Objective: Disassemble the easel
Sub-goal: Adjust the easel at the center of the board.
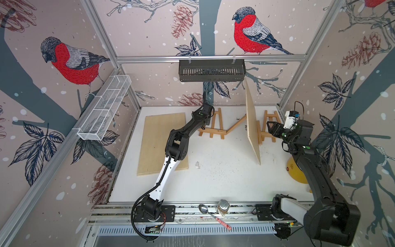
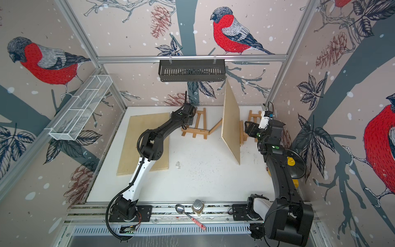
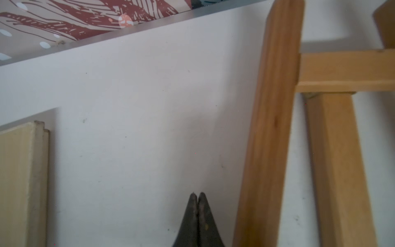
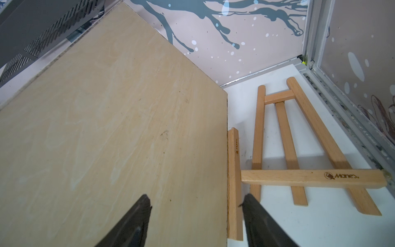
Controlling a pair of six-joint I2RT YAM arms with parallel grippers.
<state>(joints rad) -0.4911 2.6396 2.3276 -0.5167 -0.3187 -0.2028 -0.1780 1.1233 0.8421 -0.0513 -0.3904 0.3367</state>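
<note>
On the white table [image 1: 213, 177], at far left, I see a board [image 1: 154, 136] lying flat, pale and bare. The left arm [image 1: 171, 154] passes over its right edge and stretches toward the back. The left gripper [image 3: 197, 193] has its two fingers pressed tip to tip with nothing between them. It hangs over bare table, just beside one leg of the left easel [image 3: 271, 128] but apart from it. In both top views that easel lies flat near the back wall, with a strut [image 1: 236, 124] angling off to the right. Next comes a second board [image 1: 252, 122], standing on edge and tilted. A short wooden bar [image 4: 234, 171] runs along one of its edges; I cannot tell whether they touch. The right gripper [image 4: 196, 201] is parted wide, one finger in front of that board's face and the other past its edge, over the bar. It grips nothing that I can see. Farthest right, the right easel [image 4: 286, 139] lies flat in the back corner, close to the side rail [image 4: 342, 111].
</note>
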